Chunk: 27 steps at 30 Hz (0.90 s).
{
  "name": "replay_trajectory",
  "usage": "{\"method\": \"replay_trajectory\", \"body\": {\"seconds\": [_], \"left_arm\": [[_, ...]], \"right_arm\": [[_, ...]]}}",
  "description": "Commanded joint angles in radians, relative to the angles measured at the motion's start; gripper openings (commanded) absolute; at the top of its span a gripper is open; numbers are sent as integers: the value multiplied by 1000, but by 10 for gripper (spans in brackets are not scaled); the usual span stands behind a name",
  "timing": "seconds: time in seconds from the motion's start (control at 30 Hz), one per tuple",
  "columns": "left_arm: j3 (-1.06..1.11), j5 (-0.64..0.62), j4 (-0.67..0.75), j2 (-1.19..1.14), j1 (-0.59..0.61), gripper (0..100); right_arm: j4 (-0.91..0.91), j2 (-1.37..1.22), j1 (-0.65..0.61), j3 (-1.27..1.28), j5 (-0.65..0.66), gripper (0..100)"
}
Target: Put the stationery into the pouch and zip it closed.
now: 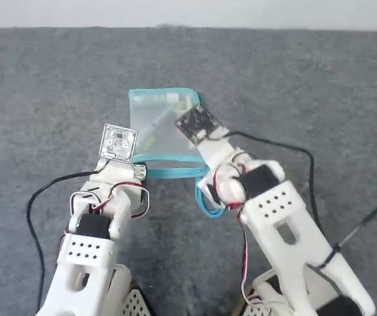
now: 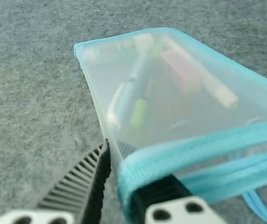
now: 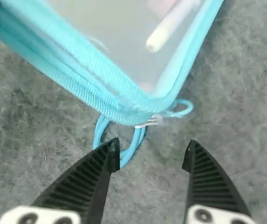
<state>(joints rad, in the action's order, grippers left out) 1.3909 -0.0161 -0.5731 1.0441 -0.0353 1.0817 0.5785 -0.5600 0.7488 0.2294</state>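
1. At the lower left of the high view, the left gripper (image 1: pixel 140 172) has its fingers pressed together on the near left corner of the pouch (image 1: pixel 164 125). Its wrist view shows the teal zip band (image 2: pixel 194 149) clamped between the two black fingers (image 2: pixel 89 179)
2. In the middle of the frame, the pouch lies flat on the grey table (image 1: pixel 43 85). The stationery (image 2: pixel 203 81) is inside, and pens and markers show loose through the clear wall
3. From where I stand, the pouch looks light, soft and floppy. The clear film would likely buckle or slide under a push, and the pens would roll about inside. The stitched zip band looks like the firmest part, so it is the sounder place to grip
4. Right of centre, the right gripper (image 1: pixel 204 189) has its fingers spread wide just short of the pouch's near right corner. The small zip pull (image 3: pixel 149 122) sits beyond the gap, and the teal cord loop (image 3: pixel 124 151) lies just beside one fingertip. The pull is tiny and flat, so it calls for a careful, square pinch
5. The zip seems run to that corner, though I cannot tell whether it is shut all the way along
6. The grey surface runs wide on both sides, and its far edge along the top of the frame is well apart. At the right, the arm's black cable (image 1: pixel 306 161) trails near the pouch and could snag
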Motion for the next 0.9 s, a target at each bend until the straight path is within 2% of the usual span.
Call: {"method": "replay_trajectory", "body": {"seconds": [0.0, 0.1, 0.27, 0.37, 0.5, 0.77, 0.87], "left_arm": [[-10, -9, 12, 15, -12, 12], [-10, -9, 12, 15, -12, 12], [-10, -9, 12, 15, -12, 12], [-10, -9, 12, 15, -12, 12], [-10, -9, 12, 15, -12, 12], [-7, -9, 12, 15, -12, 12], [-7, -9, 12, 15, -12, 12]], "right_arm": [[-119, 51, 16, 75, 37, 212], [-259, 51, 13, 176, 11, 213], [-521, 50, 15, 285, -150, 212], [-627, 50, 12, 310, -201, 213], [-743, 25, 15, 331, -207, 210], [-1020, -197, 18, 327, -204, 209], [-1047, -257, 35, 285, -206, 203]]}}
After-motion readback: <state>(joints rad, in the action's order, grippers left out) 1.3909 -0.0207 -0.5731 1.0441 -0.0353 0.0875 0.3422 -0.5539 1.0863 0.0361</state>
